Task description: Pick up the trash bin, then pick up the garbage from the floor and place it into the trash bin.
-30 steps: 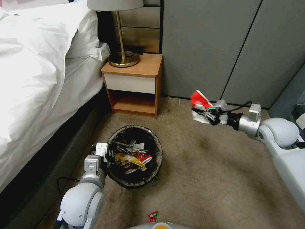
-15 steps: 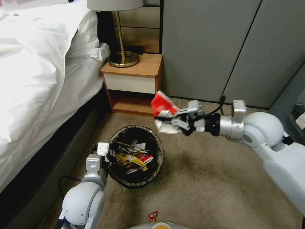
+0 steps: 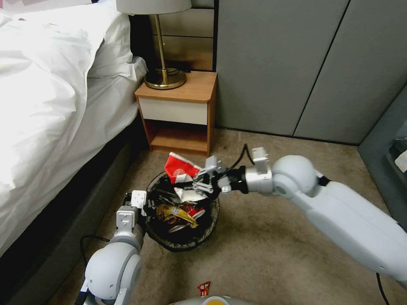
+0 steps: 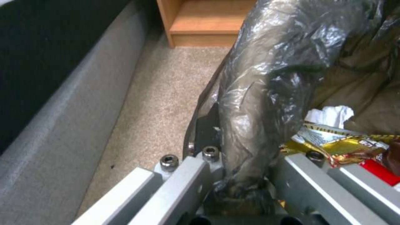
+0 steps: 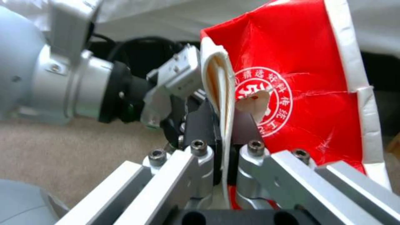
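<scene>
Right gripper (image 3: 193, 184) apparently over trash bin (image 3: 210, 220), clamping flattened cup (image 3: 178, 166)

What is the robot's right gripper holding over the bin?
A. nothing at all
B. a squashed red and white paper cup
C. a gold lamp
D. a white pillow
B: the right gripper is shut on a flattened red and white paper cup, held above the far rim of the trash bin, while the left gripper clamps the bin's bag-covered rim.
</scene>
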You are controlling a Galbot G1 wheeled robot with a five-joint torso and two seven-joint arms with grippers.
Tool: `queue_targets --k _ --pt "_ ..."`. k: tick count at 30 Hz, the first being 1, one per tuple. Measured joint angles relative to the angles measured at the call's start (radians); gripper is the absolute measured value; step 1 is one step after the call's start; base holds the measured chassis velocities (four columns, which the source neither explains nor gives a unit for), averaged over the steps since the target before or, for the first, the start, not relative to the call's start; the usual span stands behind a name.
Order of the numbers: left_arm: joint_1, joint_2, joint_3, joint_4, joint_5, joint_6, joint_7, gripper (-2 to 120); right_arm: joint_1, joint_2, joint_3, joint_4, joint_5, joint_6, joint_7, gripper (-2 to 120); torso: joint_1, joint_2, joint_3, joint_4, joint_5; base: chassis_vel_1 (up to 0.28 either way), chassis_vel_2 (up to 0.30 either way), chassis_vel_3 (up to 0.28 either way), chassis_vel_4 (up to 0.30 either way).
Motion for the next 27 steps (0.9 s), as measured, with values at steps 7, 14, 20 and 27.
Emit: queue_targets --k 7,14,20,27 --pt "0.000 0.000 0.000 0.002 0.000 -0.002 0.000 0 0.043 0.041 -0.079 -0.079 -0.027 0.008 0.023 0 0.000 0.000 0.000 0.0000 0.0000 0.000 0.000 0.000 0.000" --pt "0.000 -0.003 0.001 0.002 0.000 -0.003 0.000 0 0.059 0.083 -0.124 -0.156 -0.069 0.019 0.036 0 0.000 0.000 0.000 0.0001 0.0001 0.000 0.000 0.000 0.000" --pt "0.002 -0.003 -0.002 0.002 -0.001 -0.003 0.000 0 0.059 0.094 -0.131 -0.186 -0.092 0.027 0.036 0 0.000 0.000 0.000 0.0000 0.0001 0.000 0.000 0.000 0.000" --pt "-0.007 -0.003 -0.012 0.010 -0.007 -0.004 0.000 0 0.027 0.096 -0.146 -0.206 -0.089 0.025 0.141 14 0.000 0.000 0.000 -0.0001 0.0001 0.000 0.000 0.000 0.000"
